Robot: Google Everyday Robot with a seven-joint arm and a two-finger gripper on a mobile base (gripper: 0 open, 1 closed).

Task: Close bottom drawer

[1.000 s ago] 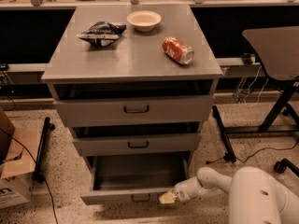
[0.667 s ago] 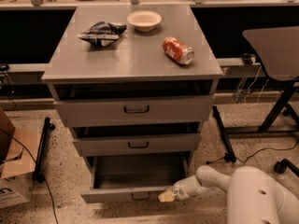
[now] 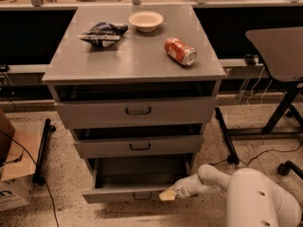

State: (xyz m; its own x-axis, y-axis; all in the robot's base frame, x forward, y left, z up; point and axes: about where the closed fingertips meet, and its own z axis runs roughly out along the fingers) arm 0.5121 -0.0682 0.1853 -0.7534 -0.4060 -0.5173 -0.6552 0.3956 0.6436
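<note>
The bottom drawer (image 3: 124, 193) of the grey cabinet stands pulled out, with its plain grey inside (image 3: 137, 170) showing and a small black bar handle (image 3: 142, 196) on its flat front. My gripper (image 3: 166, 195) is at the right end of the drawer's front, its tan tip touching or nearly touching the front face just right of the handle. The white arm (image 3: 210, 178) reaches in from the lower right.
The middle drawer (image 3: 137, 146) and top drawer (image 3: 137, 111) stand slightly out. On the cabinet top lie a dark chip bag (image 3: 103, 34), a white bowl (image 3: 146, 21) and a red can (image 3: 180, 51). A cardboard box (image 3: 14, 174) stands at left, a desk leg (image 3: 279, 112) at right.
The gripper has moved a little to the left along the bottom drawer's front, toward the handle. The drawer looks a little less far out than before.
</note>
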